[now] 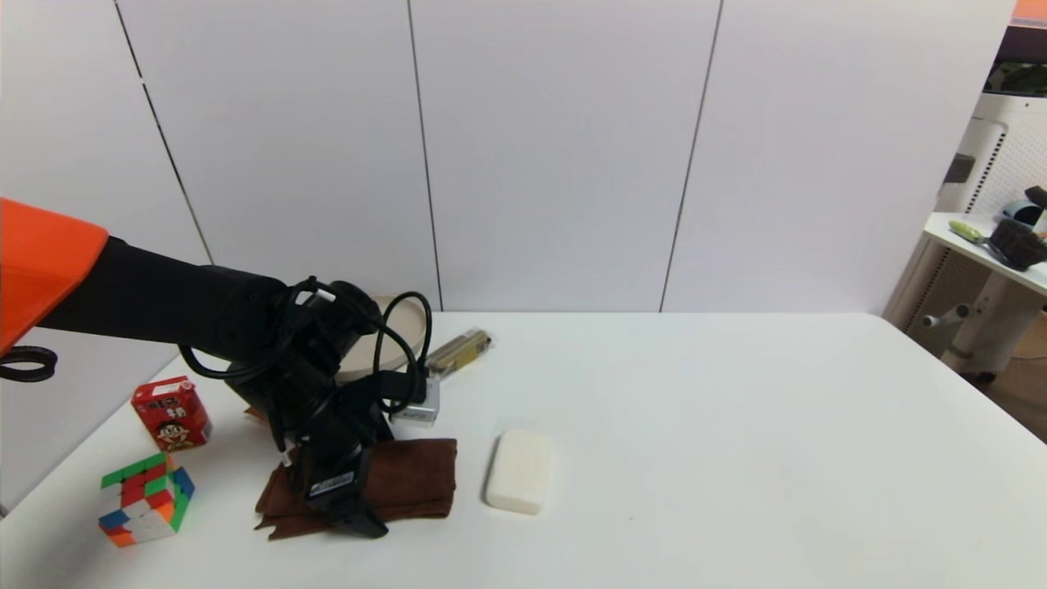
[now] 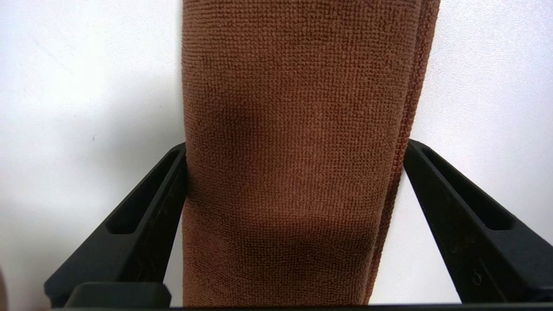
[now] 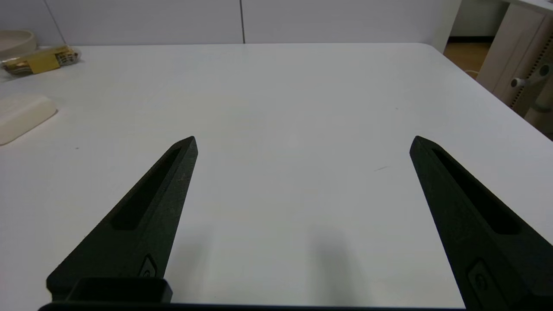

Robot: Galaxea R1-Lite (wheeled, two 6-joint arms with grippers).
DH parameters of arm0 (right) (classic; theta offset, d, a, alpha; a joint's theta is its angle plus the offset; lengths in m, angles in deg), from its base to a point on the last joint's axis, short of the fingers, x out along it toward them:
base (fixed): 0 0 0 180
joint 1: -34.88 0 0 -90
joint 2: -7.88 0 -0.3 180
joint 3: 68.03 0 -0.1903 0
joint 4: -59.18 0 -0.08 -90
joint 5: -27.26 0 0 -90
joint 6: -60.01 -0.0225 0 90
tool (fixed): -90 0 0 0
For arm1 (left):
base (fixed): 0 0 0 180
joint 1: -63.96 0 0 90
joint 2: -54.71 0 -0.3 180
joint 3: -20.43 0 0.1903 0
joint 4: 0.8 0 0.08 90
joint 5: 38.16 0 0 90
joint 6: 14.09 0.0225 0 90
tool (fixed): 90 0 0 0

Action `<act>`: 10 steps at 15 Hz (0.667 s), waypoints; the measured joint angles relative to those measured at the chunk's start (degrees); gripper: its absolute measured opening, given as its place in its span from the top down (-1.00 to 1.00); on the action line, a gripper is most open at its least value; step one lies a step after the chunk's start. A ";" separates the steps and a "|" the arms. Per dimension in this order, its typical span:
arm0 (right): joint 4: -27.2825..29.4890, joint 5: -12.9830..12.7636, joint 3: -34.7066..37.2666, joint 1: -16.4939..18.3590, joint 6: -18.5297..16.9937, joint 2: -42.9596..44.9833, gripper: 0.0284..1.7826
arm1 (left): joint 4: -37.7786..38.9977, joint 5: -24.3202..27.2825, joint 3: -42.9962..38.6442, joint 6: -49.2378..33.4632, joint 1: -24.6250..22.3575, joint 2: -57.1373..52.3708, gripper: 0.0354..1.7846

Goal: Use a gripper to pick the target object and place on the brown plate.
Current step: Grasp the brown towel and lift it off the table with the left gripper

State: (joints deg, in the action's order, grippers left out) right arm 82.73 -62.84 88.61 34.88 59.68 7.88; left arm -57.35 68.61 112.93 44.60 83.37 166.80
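White wall panels stand behind a white desk, and I am working over its left side. The brown towel lies flat there, folded, just beside a white bar and well short of the brown plate, which sits at the back, half hidden behind my left arm. My left gripper is down over the towel, and in the left wrist view its jaws stand apart, one to each side of the folded strip, the fingers touching or just grazing the cloth edges but not squeezing it. I judge the towel to be light, soft and limp: it should compress easily, grip well on its nap and not slip, but it will sag and may unfold when raised, so loose layers could trail. I would take it across the narrow width near the middle, catching all the folds, and lift high enough for hanging ends to clear the plate rim. A red carton, a colour cube and a wrapped snack lie nearby. My right gripper is parked over bare desk, jaws wide apart, holding nothing.
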 joint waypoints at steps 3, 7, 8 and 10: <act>0.00 0.00 0.00 0.00 -0.02 0.00 -0.90 | 0.11 -0.02 -0.04 0.02 0.00 0.00 -0.89; 0.00 0.00 0.00 0.02 -0.02 0.00 -0.90 | -0.27 -0.10 -0.09 0.02 -0.07 -0.05 -0.26; -0.02 0.00 0.00 0.02 -0.02 0.00 -0.90 | -0.44 -0.10 -0.17 0.02 -0.07 -0.10 -0.13; 0.00 0.00 0.00 0.00 -0.05 0.00 -0.90 | -0.63 -0.10 -0.23 0.05 -0.07 -0.40 0.10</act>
State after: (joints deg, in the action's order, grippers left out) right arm 82.73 -62.84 88.61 34.88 59.63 7.88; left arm -57.98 68.52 112.70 44.65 83.30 166.40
